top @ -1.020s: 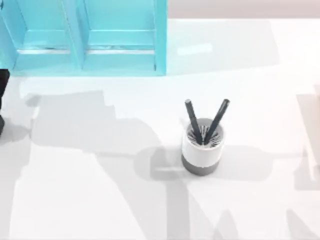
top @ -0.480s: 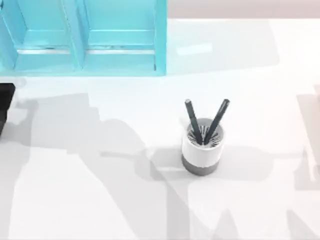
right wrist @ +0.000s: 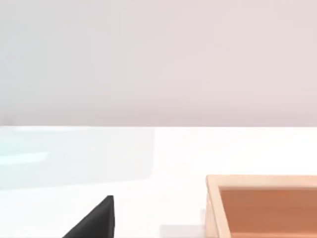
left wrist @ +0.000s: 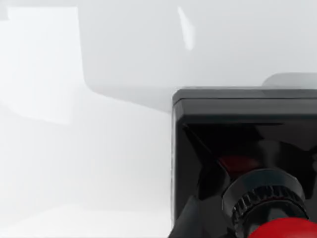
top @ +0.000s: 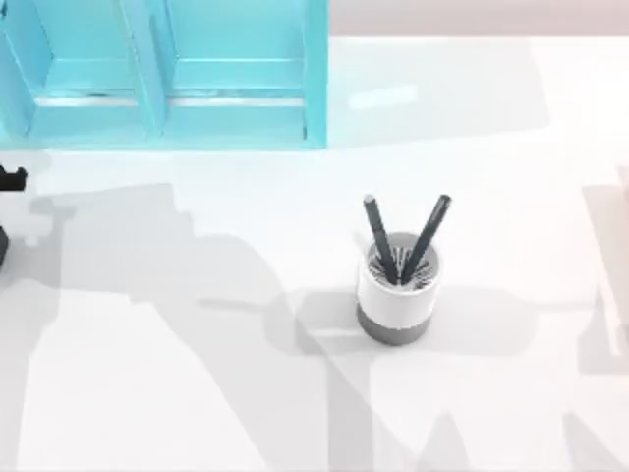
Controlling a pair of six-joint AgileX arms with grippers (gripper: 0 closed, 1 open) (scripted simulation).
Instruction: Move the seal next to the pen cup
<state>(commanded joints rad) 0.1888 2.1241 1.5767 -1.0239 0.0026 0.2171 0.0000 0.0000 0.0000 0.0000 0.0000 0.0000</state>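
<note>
Seal (left wrist: 247,163): glossy black base, shiny red knob; table (top: 197,374) matt white.

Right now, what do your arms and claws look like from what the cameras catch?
The left arm, at the top view's left edge, is plain matte black with blocky, hard-edged parts; I see no cables or markings on it. In the right wrist view, a flat black wedge with a sharp corner may be part of the right arm, but I cannot tell.

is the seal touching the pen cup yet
Apart. The top view shows the pen cup standing alone mid-table with bare table all around it; the seal appears close up in the left wrist view.
</note>
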